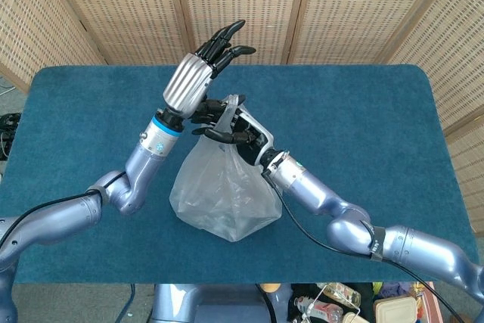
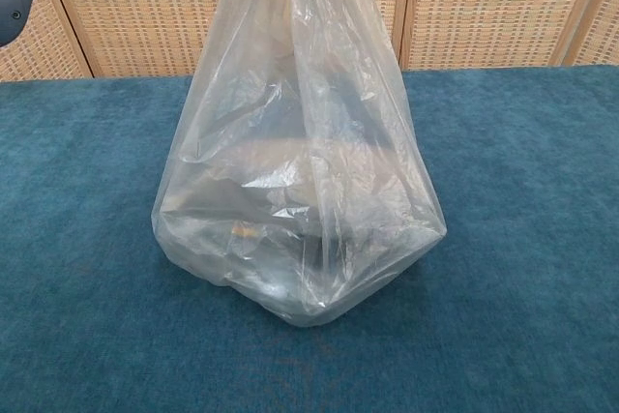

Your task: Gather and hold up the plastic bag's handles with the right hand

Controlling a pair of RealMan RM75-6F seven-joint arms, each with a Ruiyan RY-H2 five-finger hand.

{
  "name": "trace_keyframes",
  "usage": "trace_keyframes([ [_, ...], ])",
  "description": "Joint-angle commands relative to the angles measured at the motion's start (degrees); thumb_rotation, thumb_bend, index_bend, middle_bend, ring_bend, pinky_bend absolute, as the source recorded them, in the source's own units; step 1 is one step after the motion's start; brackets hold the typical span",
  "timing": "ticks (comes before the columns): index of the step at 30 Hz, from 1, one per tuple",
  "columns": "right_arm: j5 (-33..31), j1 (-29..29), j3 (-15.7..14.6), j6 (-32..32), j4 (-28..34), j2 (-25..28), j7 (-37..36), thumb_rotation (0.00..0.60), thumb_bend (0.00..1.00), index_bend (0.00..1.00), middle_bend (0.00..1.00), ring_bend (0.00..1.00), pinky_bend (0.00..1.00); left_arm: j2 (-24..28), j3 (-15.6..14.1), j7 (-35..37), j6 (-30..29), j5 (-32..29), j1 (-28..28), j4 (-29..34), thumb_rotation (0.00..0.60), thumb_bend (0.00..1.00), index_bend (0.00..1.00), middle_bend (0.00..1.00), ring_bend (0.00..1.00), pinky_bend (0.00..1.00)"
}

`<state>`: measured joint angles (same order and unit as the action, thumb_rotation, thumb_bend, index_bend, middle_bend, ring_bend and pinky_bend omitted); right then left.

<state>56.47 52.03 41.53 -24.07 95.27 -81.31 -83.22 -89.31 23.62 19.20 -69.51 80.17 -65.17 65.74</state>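
- Right hand (image 1: 240, 131) grips the handles (image 1: 227, 108) bunched at the top, so the plastic bag (image 1: 224, 191) stands tall w/ its base on the blue table (image 1: 363, 111).
- Left hand (image 1: 203, 69) just beside, fingers apart, thumb reaching in at the grip; prob. hooked through a bag handle.
- Contents inside too blurry to ID.

Even, bright daylight fills both my views, sharp throughout. My plastic bag (image 2: 300, 171) shows pale glare on its creases and casts a soft near shadow; the light perhaps comes from above.
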Motion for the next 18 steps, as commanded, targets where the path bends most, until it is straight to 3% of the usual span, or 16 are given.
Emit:
trace_keyframes([
  [1,1.10,-1.09,1.41,2.42,-0.42,-0.30,-0.99,0.600,0.00,0.33,0.42,0.33,0.31,-0.38,0.09,-0.01,0.45,-0.34,-0.29,-0.49,0.600,0.27,0.20,0.00,0.07,0.23],
  [18,2.47,-4.22,6.69,11.30,-0.54,-0.15,1.14,0.600,0.00,0.46,0.58,0.54,0.41,-1.63,0.18,0.15,1.94,-1.51,-0.91,-2.86,0.600,0.27,0.20,0.00,0.07,0.23],
])
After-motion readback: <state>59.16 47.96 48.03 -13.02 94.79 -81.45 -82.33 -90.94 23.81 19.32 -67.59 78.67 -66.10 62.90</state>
